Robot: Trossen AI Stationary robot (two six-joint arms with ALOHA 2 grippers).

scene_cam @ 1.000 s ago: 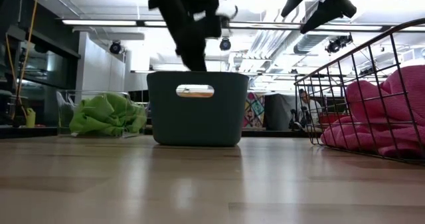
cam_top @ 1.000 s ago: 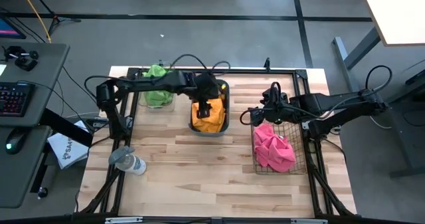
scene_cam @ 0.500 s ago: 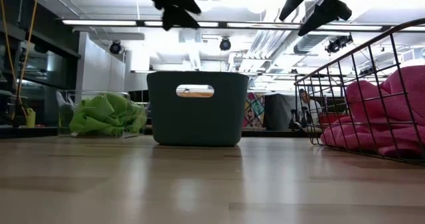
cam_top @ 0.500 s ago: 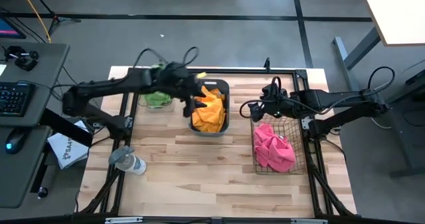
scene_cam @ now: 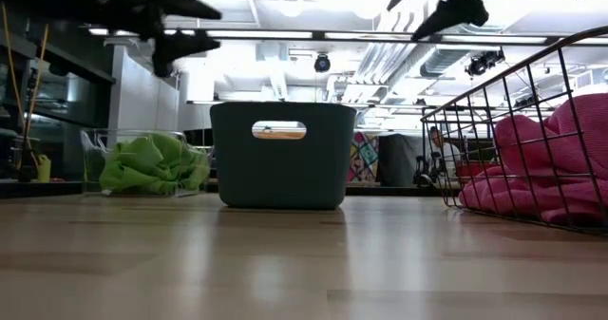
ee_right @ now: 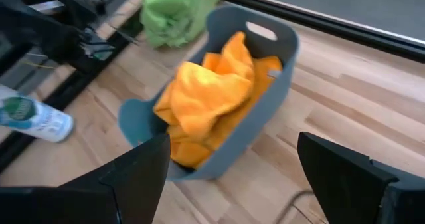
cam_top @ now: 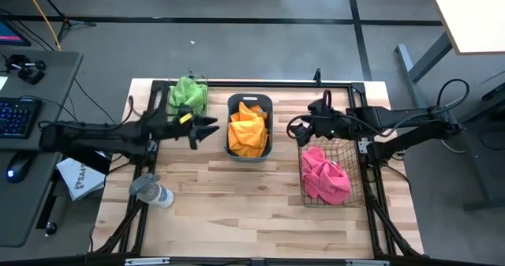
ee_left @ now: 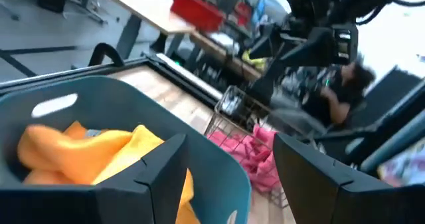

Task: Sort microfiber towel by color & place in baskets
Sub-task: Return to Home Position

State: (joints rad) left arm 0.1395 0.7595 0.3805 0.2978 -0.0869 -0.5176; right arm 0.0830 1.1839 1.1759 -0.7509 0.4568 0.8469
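Orange towels [cam_top: 247, 129] lie heaped in the teal tub [cam_top: 249, 100] at the table's far middle. Green towels [cam_top: 186, 95] fill the clear bin [scene_cam: 91, 149] to its left. Pink towels [cam_top: 323, 177] lie in the wire basket [cam_top: 359, 179] on the right. My left gripper [cam_top: 211, 129] hovers open and empty just left of the tub, above the table [scene_cam: 195, 30]. In the left wrist view it [ee_left: 229, 151] looks over the tub's rim [ee_left: 99, 91]. My right gripper [cam_top: 293, 132] hangs open and empty over the basket's far left corner, facing the tub [ee_right: 232, 144].
A clear plastic bottle [cam_top: 151, 192] lies near the table's left edge. Black frame rails [cam_top: 150, 151] run along the table's sides. Bare wood [cam_top: 237, 195] spreads across the near half, between the bottle and the wire basket.
My left gripper has come up out of the teal tub and drawn back toward the table's left edge; it now hovers beside the tub. The orange towels stay in the tub, spread wider than before. My right gripper has barely moved.
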